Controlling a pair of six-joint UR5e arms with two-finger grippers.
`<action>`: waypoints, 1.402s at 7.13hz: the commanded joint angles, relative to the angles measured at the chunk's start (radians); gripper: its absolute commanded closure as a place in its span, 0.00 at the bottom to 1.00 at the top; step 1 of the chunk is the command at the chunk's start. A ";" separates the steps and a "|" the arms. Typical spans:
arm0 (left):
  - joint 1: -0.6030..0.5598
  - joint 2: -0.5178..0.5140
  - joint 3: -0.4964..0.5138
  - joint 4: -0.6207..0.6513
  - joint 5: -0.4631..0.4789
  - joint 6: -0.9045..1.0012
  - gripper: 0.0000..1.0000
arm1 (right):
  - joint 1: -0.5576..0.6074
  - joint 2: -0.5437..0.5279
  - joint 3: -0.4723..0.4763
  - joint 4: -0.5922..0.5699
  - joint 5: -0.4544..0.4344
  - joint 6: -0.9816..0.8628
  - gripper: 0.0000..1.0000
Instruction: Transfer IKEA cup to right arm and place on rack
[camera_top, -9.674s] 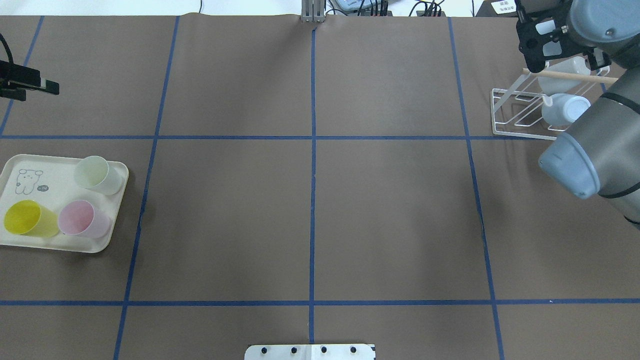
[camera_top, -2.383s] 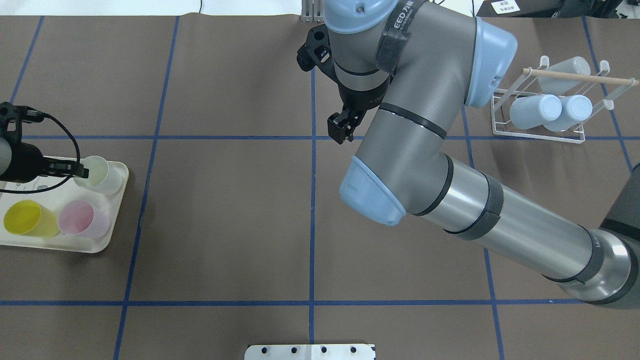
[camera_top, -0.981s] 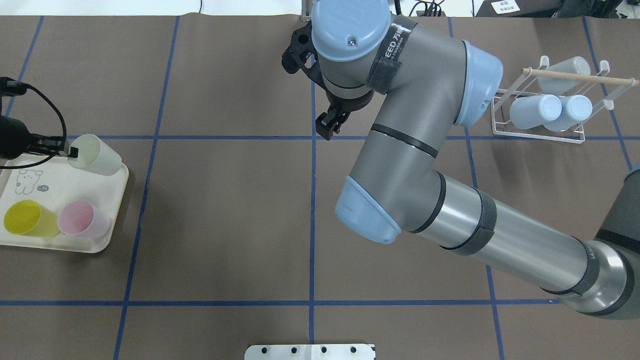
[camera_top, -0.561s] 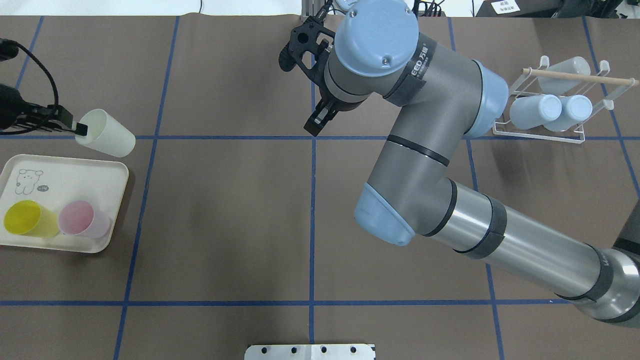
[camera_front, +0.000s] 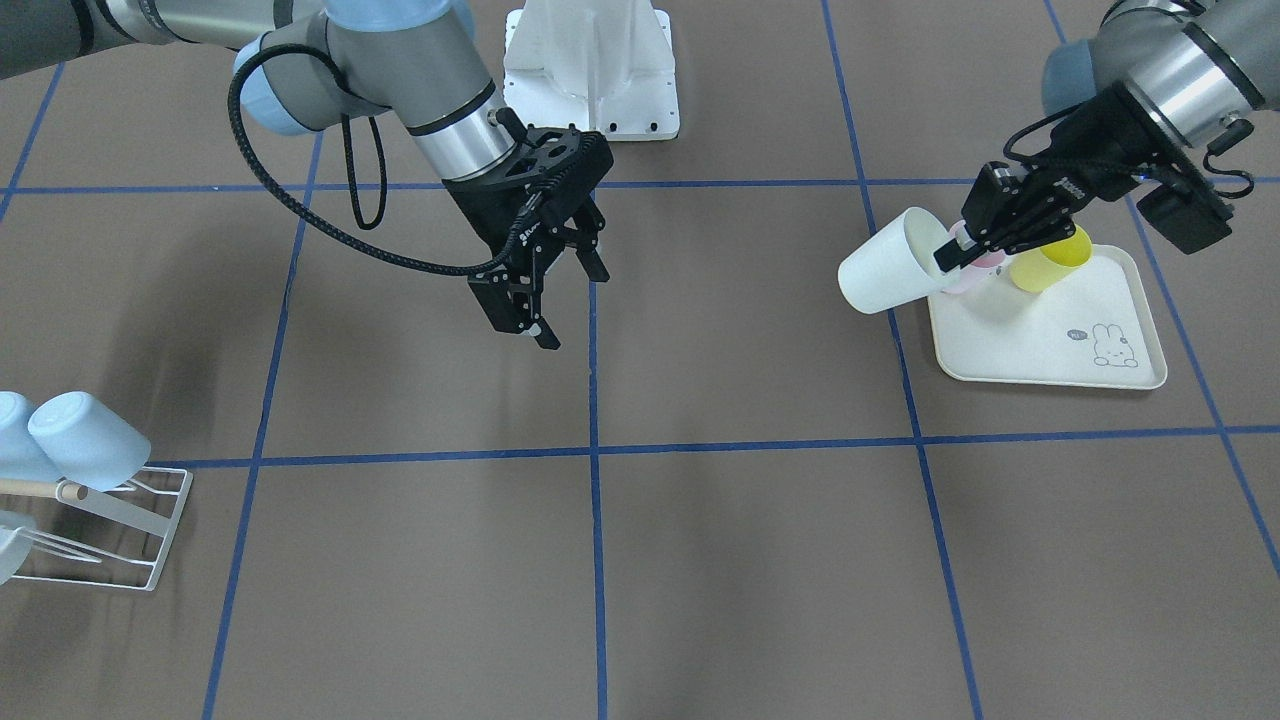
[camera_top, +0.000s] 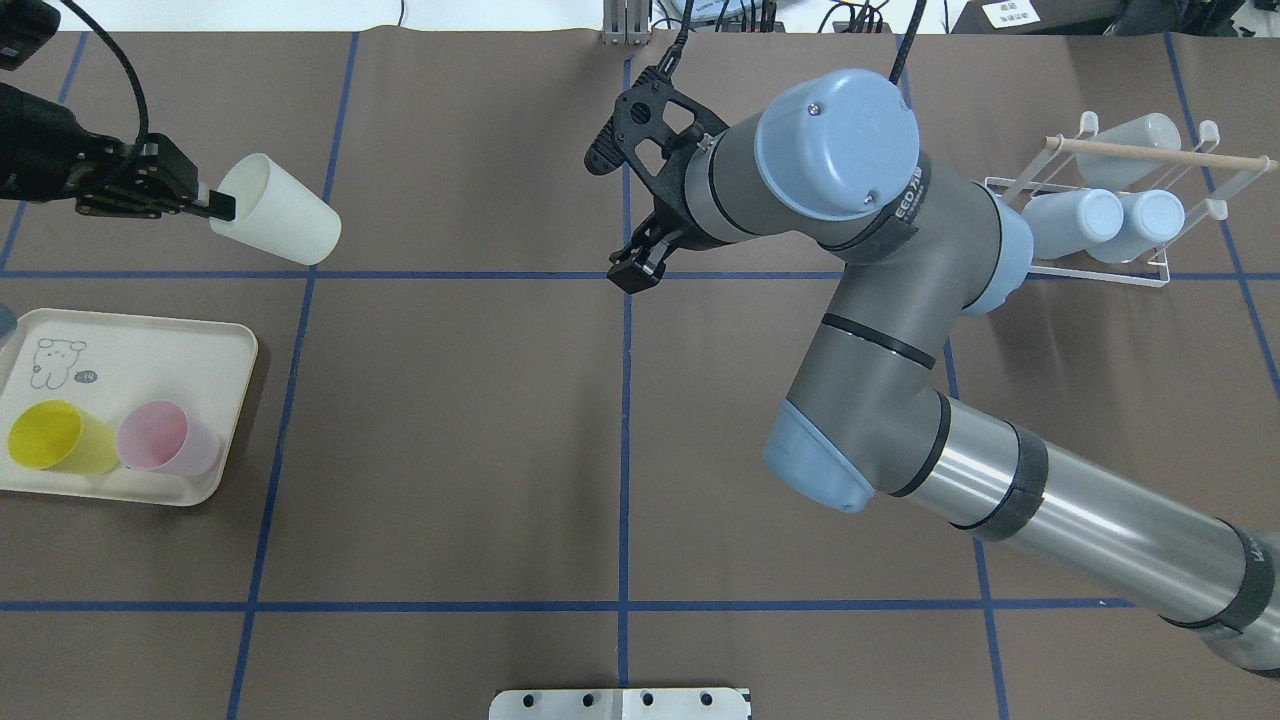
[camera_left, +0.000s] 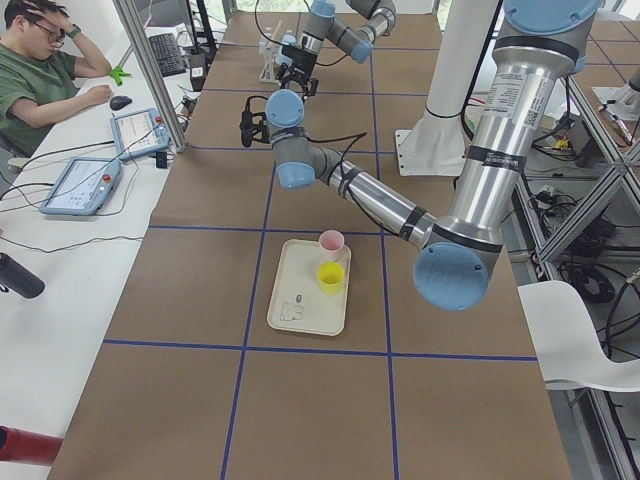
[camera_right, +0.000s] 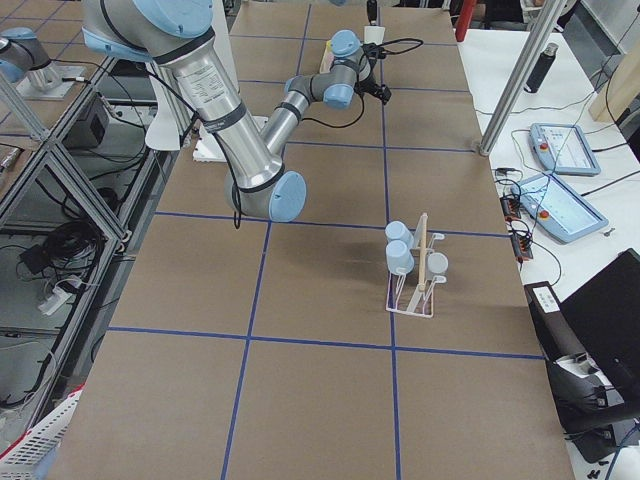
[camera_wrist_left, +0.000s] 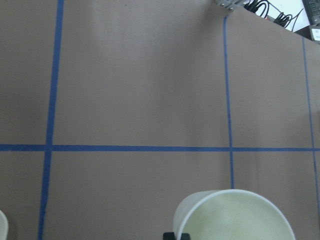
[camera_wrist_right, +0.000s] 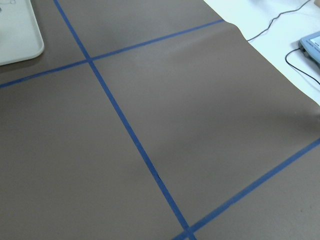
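The surface (camera_top: 450, 400) wears a matt brown, paper-like sheet, faintly creased, crossed by smooth blue tape (camera_top: 625, 450). The cup (camera_top: 275, 225) is smooth off-white plastic with a dull sheen. Both the left gripper (camera_top: 215, 206) and the right gripper (camera_front: 572, 308) are matt black. The right arm (camera_top: 1100, 540) mixes shiny bare metal tube, matt grey casing and glossy pale blue caps. At 2 o'clock in the overhead view, the rack (camera_top: 1100, 278) is white coated wire with a bare light wooden rod (camera_top: 1160, 152), carrying smooth pale blue cups (camera_top: 1150, 215). At 9 o'clock, the tray (camera_top: 130, 340) is smooth matt cream; the yellow cup (camera_top: 50, 437) and pink cup (camera_top: 160, 438) look like translucent plastic.
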 joint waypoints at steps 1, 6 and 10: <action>0.003 -0.065 0.001 -0.008 -0.001 -0.089 1.00 | -0.030 -0.003 -0.001 0.116 -0.001 -0.024 0.01; 0.043 -0.156 0.003 -0.100 -0.059 -0.276 1.00 | -0.075 -0.003 -0.064 0.405 -0.016 -0.046 0.01; 0.096 -0.153 0.023 -0.143 -0.059 -0.277 1.00 | -0.076 -0.001 -0.077 0.480 -0.016 -0.046 0.01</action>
